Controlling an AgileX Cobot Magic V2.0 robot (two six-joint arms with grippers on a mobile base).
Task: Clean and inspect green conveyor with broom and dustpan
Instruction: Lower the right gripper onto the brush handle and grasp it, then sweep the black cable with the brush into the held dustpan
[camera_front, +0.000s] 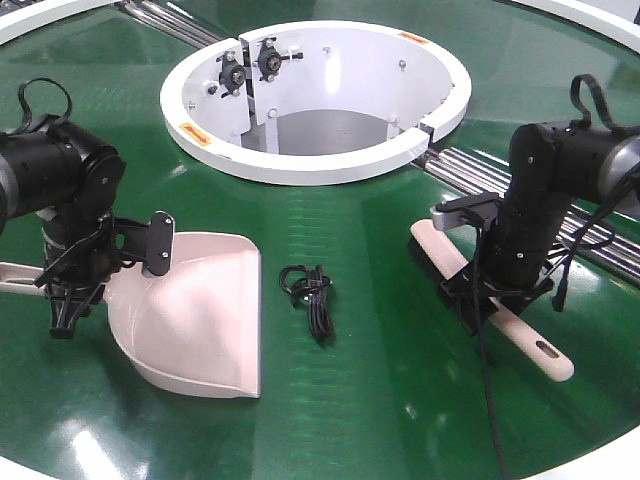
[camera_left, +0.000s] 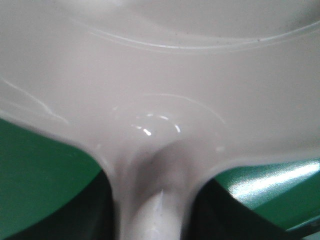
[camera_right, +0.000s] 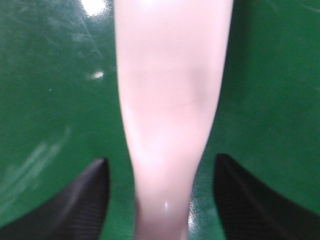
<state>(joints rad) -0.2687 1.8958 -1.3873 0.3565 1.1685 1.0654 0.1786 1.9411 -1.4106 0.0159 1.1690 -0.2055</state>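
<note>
The pale pink dustpan (camera_front: 200, 315) lies on the green conveyor (camera_front: 360, 240), mouth toward the right. My left gripper (camera_front: 72, 300) is shut on its handle at the far left. In the left wrist view the dustpan (camera_left: 160, 75) fills the frame, and the left gripper (camera_left: 152, 205) presses on the handle from both sides. The pink broom (camera_front: 535, 348) lies at the right, dark bristles toward the hub. My right gripper (camera_front: 476, 298) stands open astride it. In the right wrist view green belt shows on both sides of the broom (camera_right: 170, 75) between the right gripper (camera_right: 160, 162) fingers.
A small black coiled cord (camera_front: 312, 290) lies on the belt between dustpan and broom. The white ring-shaped hub (camera_front: 300, 165) opens behind it. Steel rollers (camera_front: 480, 172) run from the hub to the right, behind my right arm.
</note>
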